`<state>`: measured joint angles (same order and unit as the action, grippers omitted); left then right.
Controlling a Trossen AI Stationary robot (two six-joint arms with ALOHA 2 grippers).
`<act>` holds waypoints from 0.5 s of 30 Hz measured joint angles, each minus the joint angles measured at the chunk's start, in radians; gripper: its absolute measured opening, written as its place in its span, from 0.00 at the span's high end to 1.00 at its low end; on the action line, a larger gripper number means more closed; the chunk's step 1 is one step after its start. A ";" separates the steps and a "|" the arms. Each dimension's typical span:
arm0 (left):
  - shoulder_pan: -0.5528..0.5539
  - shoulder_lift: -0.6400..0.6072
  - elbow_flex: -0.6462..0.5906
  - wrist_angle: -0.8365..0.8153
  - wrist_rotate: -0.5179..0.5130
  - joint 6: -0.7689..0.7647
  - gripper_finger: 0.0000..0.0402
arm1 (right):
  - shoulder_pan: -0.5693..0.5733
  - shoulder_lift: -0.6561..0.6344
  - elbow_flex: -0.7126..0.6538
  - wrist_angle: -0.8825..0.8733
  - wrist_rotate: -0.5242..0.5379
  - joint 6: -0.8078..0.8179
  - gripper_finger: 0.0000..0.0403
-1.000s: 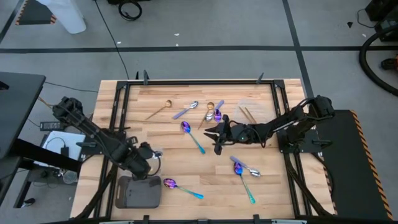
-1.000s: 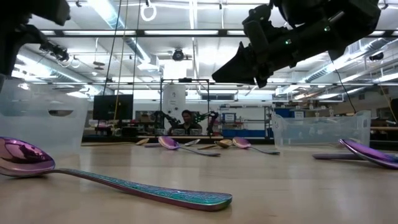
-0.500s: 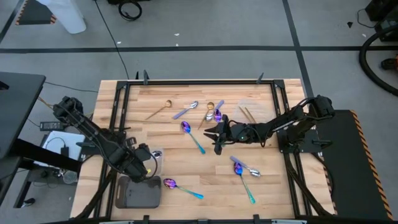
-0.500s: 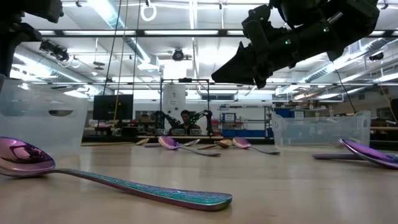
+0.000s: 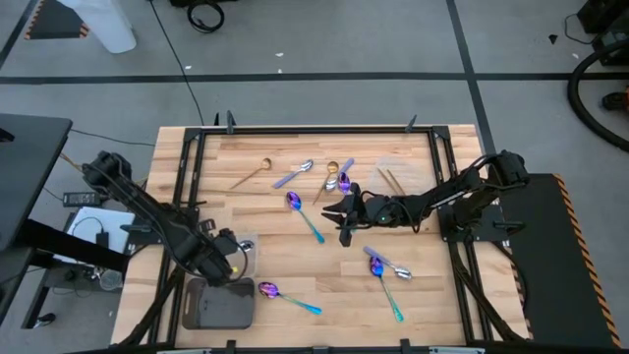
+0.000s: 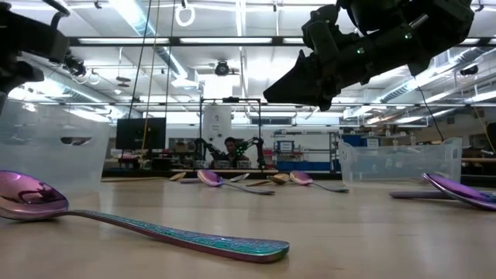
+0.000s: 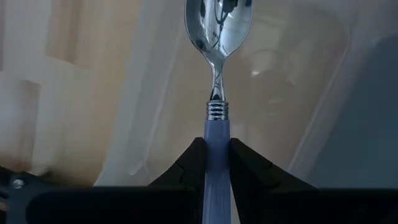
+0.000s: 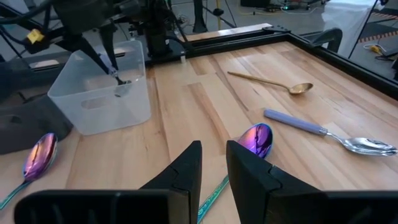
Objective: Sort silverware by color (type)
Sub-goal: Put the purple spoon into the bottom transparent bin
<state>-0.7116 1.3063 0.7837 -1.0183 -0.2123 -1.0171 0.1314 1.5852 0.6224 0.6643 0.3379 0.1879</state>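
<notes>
The left pincer (image 7: 216, 155) is clamped on the lavender handle of a silver spoon (image 7: 217, 37), bowl pointing down over a clear plastic tray (image 8: 99, 93) directly beneath it; the dark grey tray (image 5: 218, 303) lies just beside. The spoon looks light, stiff and slick, so a hold low on the handle, near the ridged collar, seems steadiest. Well apart, the right pincer (image 8: 213, 160) hovers with fingers slightly apart and holding nothing, above an iridescent purple spoon (image 8: 256, 139) on the worktop (image 5: 275, 261); a gold spoon (image 8: 273, 81) lies beyond.
</notes>
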 joint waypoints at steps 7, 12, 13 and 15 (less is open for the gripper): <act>0.000 -0.101 -0.097 0.083 0.000 -0.034 0.85 | 0.000 0.000 0.000 0.000 0.000 0.003 0.79; 0.001 -0.149 -0.156 0.138 0.000 -0.071 0.85 | 0.000 0.000 0.000 0.000 0.000 0.004 0.79; 0.002 -0.152 -0.167 0.150 0.000 -0.073 0.85 | 0.000 0.000 0.000 0.000 0.000 0.004 0.79; 0.002 -0.152 -0.188 0.175 0.001 -0.075 0.85 | 0.000 0.000 0.000 0.000 0.000 0.004 0.79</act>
<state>-0.7097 1.1542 0.5957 -0.8429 -0.2113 -1.0925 0.1314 1.5852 0.6224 0.6645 0.3382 0.1916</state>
